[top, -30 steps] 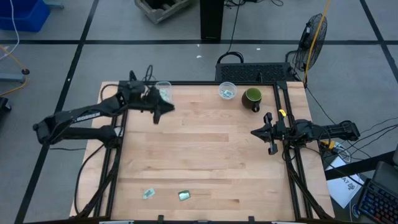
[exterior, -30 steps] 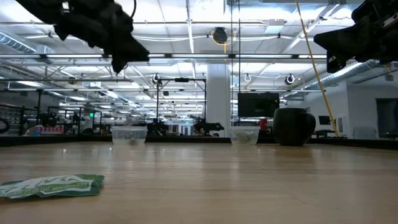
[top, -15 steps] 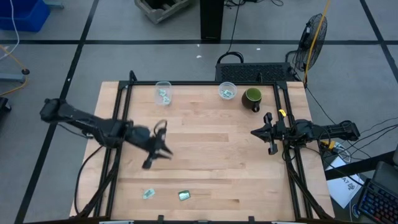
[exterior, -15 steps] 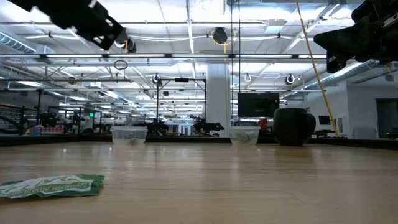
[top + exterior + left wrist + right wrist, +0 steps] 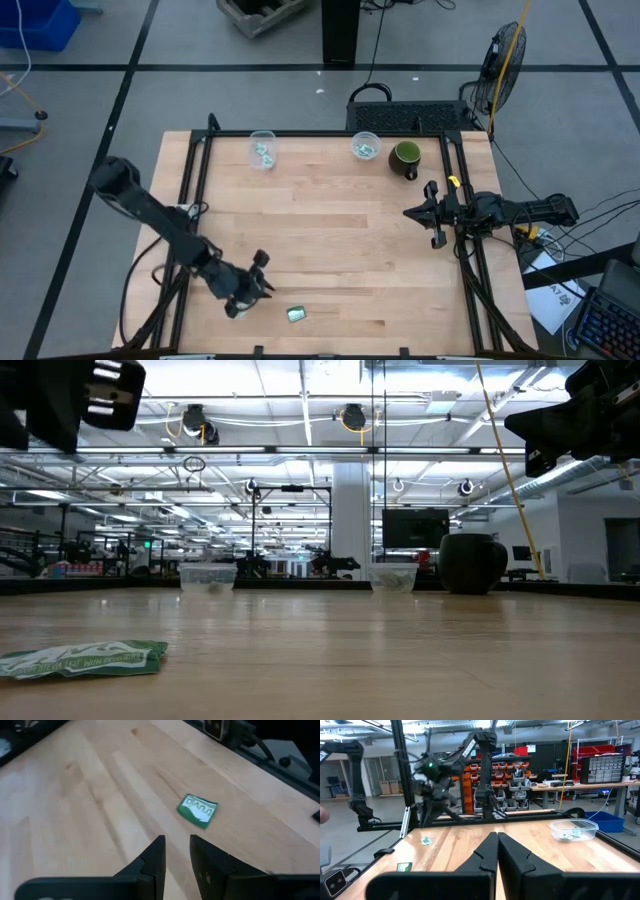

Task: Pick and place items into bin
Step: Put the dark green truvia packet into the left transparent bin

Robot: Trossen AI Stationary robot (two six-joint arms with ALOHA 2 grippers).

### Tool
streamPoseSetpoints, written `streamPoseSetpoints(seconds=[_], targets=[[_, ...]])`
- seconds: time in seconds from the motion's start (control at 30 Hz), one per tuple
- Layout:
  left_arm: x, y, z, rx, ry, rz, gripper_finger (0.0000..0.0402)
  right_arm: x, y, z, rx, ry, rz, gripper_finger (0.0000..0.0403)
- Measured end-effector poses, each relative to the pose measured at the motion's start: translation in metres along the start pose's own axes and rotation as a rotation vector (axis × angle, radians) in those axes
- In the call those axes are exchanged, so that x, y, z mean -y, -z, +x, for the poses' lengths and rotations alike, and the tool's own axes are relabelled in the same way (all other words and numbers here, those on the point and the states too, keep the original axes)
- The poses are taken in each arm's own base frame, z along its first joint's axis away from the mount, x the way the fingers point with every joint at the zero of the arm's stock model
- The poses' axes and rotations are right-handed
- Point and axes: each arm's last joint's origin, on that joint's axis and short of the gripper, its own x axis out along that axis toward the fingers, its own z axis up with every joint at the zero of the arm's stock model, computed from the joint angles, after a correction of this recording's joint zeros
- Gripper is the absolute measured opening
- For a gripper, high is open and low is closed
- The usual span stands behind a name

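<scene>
Swinging back from the far tubs, I am bringing my left pincer (image 5: 252, 287) down toward the dark green packet (image 5: 296, 314), fingers slightly parted and empty. That ends one delivery and starts another. My right pincer (image 5: 427, 213), closed, waits well away from the packet.

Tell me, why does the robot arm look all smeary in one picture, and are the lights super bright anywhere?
In the right wrist view the left arm is smeared and fuzzy, likely because it is moving, while the clear tub beside it looks sharp. In the low view the ceiling lights glare bright white, and the nearby green packet looks soft and out of focus.
</scene>
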Motion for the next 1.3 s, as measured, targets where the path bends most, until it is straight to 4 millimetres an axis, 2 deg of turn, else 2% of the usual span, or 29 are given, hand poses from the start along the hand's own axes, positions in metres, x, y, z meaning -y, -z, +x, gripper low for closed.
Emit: streamPoseSetpoints(seconds=[0.23,0.4,0.63,0.97,1.3], targets=[[0.023,0.014,0.041,-0.023,-0.001,0.117,0.0095,0.0,0.0,0.0,0.0,0.0,0.0,0.0004],[0.038,0.018,0.058,0.024,-0.021,0.188,0.0095,0.0,0.0,0.0,0.0,0.0,0.0,0.0004],[0.046,0.013,0.061,0.075,-0.005,0.165,0.0095,0.0,0.0,0.0,0.0,0.0,0.0,0.0004],[0.034,0.011,0.065,0.093,0.025,0.094,0.0096,0.0,0.0,0.0,0.0,0.0,0.0,0.0004],[0.032,-0.009,0.073,0.15,0.014,0.031,0.0168,0.0,0.0,0.0,0.0,0.0,0.0,0.0004]])
